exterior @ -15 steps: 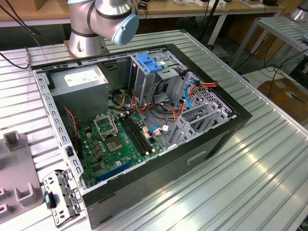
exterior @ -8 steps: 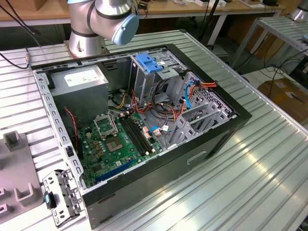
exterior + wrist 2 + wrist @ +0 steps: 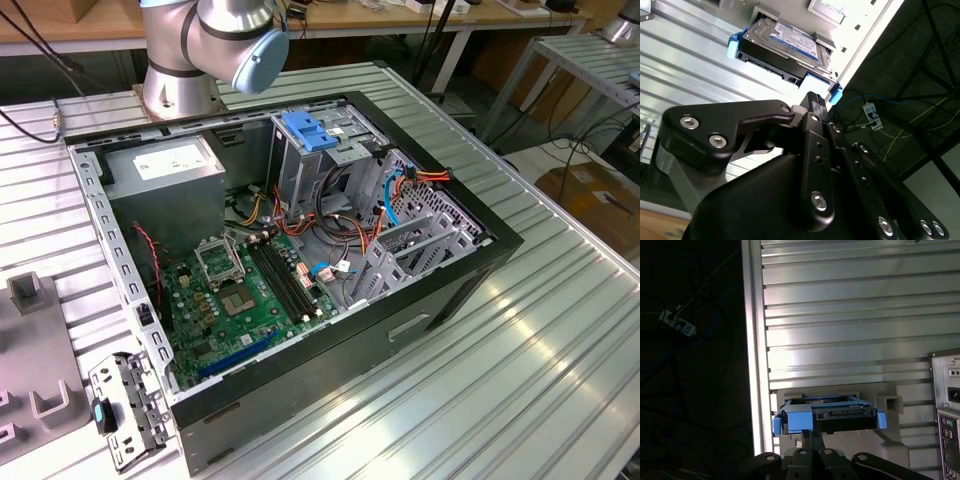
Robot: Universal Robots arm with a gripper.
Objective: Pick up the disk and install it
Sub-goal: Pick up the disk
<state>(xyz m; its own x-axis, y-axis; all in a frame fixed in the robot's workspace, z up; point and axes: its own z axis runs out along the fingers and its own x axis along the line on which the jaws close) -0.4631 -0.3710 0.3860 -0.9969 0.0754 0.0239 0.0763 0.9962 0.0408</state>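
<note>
Ribbed metal bench (image 3: 840,315) carried the disk (image 3: 845,414), standing crosswise just ahead of the claw (image 3: 811,434); the claw was clenched

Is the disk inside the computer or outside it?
Outside. In both wrist views the disk stands on edge in a gray holder on the ribbed table, the gripper close by it.

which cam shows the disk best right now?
Second wrist view: the disk stands angled, label face and blue carrier both visible. First wrist view gives the disk edge-on, connector side. Exterior view frames the open computer case.
</note>
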